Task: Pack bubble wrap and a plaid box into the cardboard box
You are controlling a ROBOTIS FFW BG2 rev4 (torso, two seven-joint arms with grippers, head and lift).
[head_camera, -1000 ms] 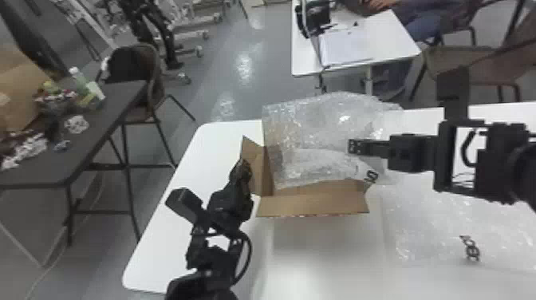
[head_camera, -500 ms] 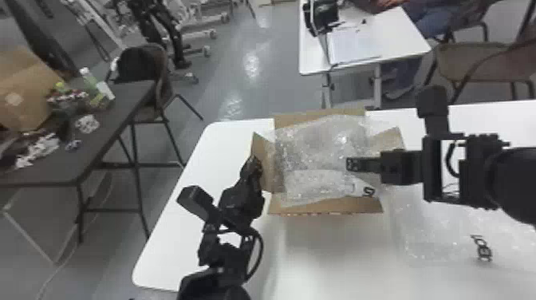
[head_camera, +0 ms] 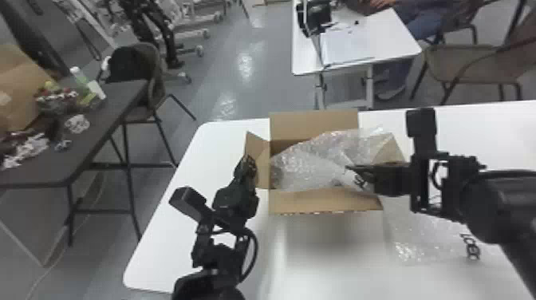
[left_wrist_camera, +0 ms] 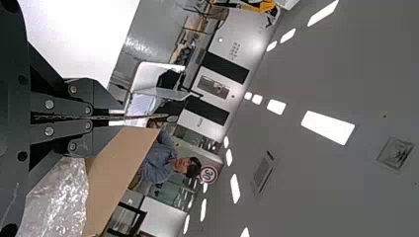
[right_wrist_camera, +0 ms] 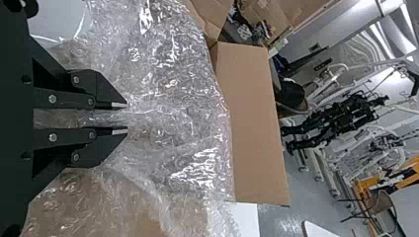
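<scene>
Three tables show in the head view: a long white one in front, a dark one at the left, and a smaller white one farther back. A chair stands beside the dark table.

The cardboard box sits on the long white table, flaps spread outward. Bubble wrap fills much of its opening, crumpled and bulging, and reaches over toward the right flap. Another sheet of clear wrap lies flat on the table, to the right of the box's front.

The right gripper is over the right part of the opening, its fingers slightly parted, with loose wrap showing between them. The left gripper is at the box's left side, closed on the left flap, which the left wrist view shows edge-on.

A small bottle stands on the dark table.
</scene>
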